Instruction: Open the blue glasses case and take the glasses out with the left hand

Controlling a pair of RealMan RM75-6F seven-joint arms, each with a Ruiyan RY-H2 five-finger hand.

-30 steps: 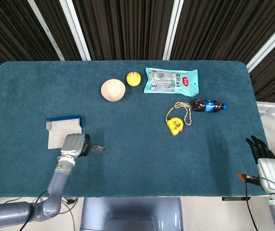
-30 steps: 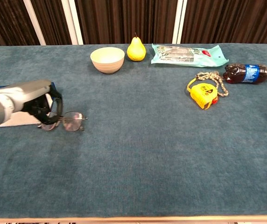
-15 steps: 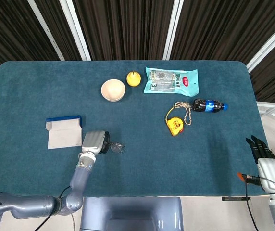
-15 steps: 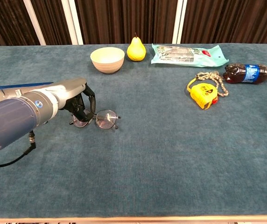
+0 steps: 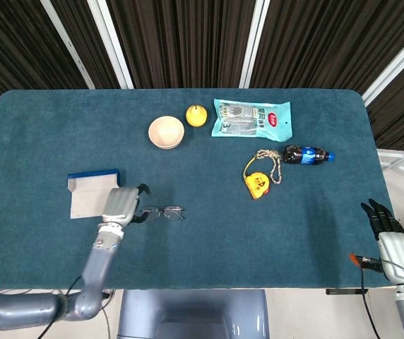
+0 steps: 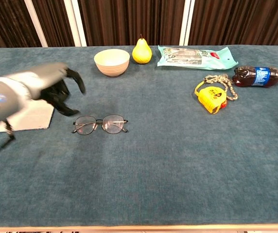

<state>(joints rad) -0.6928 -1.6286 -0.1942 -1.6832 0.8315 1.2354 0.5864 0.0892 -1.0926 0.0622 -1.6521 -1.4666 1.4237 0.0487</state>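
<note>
Left robot hand (image 6: 56, 92) was open and empty; glasses (image 6: 100, 124) lay just to its right, lengthwise parallel to the bench's (image 6: 178, 160) near edge but well back from it, beside the open blue glasses case (image 5: 92, 195).

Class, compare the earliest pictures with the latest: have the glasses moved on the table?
Yes. The glasses have shifted right, away from the open blue case toward the table's middle, and now lie flat, released by the left robot hand.
</note>
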